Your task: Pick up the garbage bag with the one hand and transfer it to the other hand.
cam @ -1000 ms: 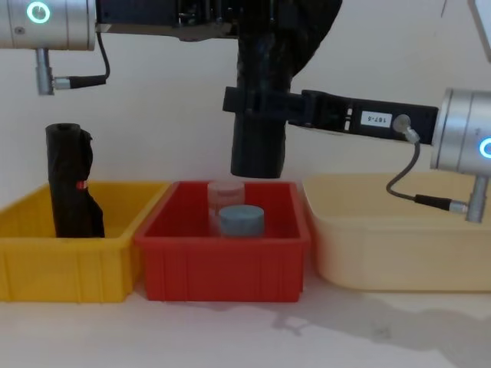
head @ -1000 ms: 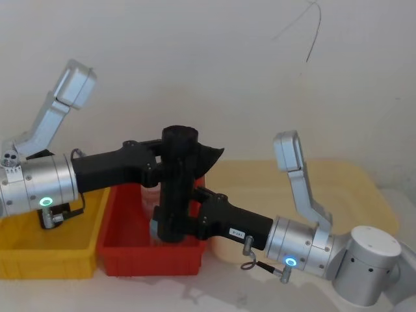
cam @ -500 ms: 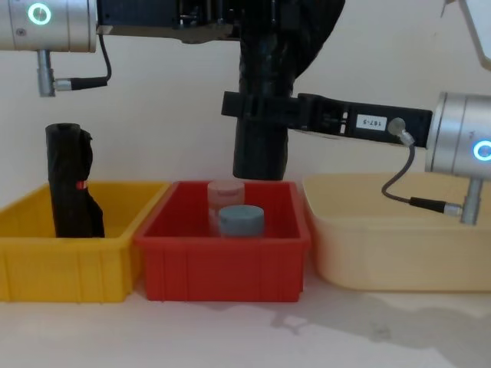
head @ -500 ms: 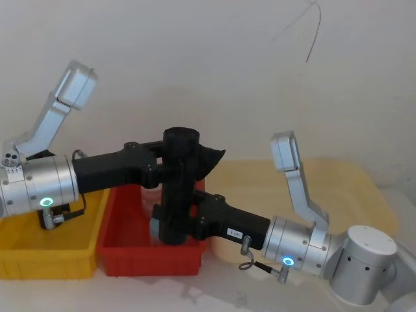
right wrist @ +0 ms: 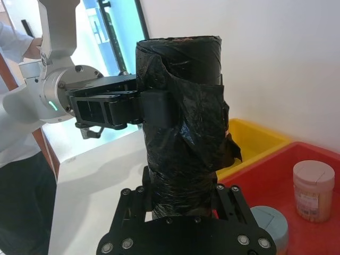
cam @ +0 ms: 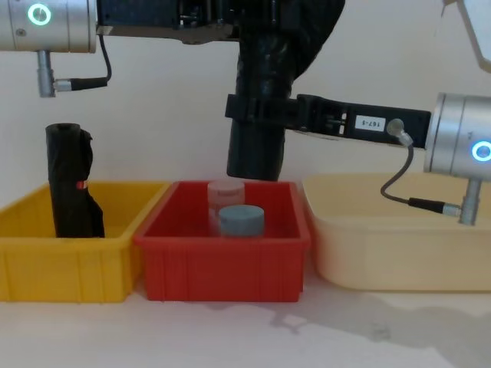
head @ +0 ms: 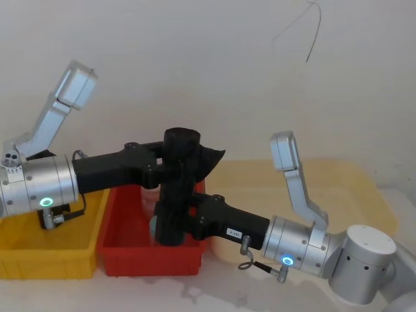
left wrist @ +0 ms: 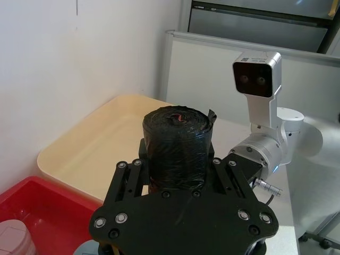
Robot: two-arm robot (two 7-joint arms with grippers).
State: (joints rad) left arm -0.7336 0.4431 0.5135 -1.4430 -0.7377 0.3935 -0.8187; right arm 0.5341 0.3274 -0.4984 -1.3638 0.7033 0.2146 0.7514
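The garbage bag (head: 177, 192), a thick black crinkly roll with a loose flap near its top, hangs nearly upright in the air above the red bin (head: 123, 250). My left gripper (head: 174, 166) comes in from the left and is shut on the roll's upper part. My right gripper (head: 174, 222), with the white label, comes in from the right and is shut on the lower part. The chest view shows the garbage bag (cam: 259, 142) slightly tilted, with the left gripper (cam: 257, 19) at its top and the right gripper (cam: 257, 107) around its middle.
The red bin (cam: 222, 264) holds a pink-lidded jar (cam: 225, 192) and a blue-grey lid (cam: 242, 220). A yellow bin (cam: 69, 268) on the left holds a slimmer black roll (cam: 69, 184) with a red mark. A cream tub (cam: 399, 245) stands on the right.
My right gripper has closed on the bag, and the bag's lower end has swung a little to the left, leaving the roll slightly tilted. The left gripper has stayed put.
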